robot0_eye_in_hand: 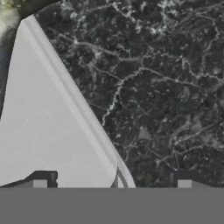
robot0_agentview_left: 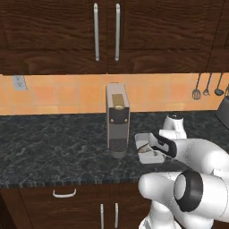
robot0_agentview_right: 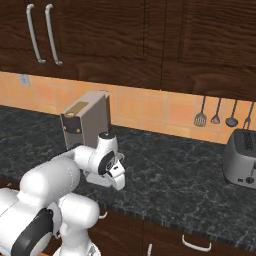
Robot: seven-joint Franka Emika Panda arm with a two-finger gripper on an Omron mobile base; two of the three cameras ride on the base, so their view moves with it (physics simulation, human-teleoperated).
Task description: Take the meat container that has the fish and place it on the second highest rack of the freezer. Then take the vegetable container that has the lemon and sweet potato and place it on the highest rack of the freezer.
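Claw (robot0_eye_in_hand: 111,181) fingers spread apart, holding nothing, hanging over my white tray's (robot0_eye_in_hand: 48,127) rim on the dark counter (robot0_eye_in_hand: 166,87), just beside the coffee machine (robot0_agentview_left: 117,120).

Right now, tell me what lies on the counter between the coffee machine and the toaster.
In the right base view, my white tray and then bare black marble counter lie between the tall beige coffee machine and the silver toaster.
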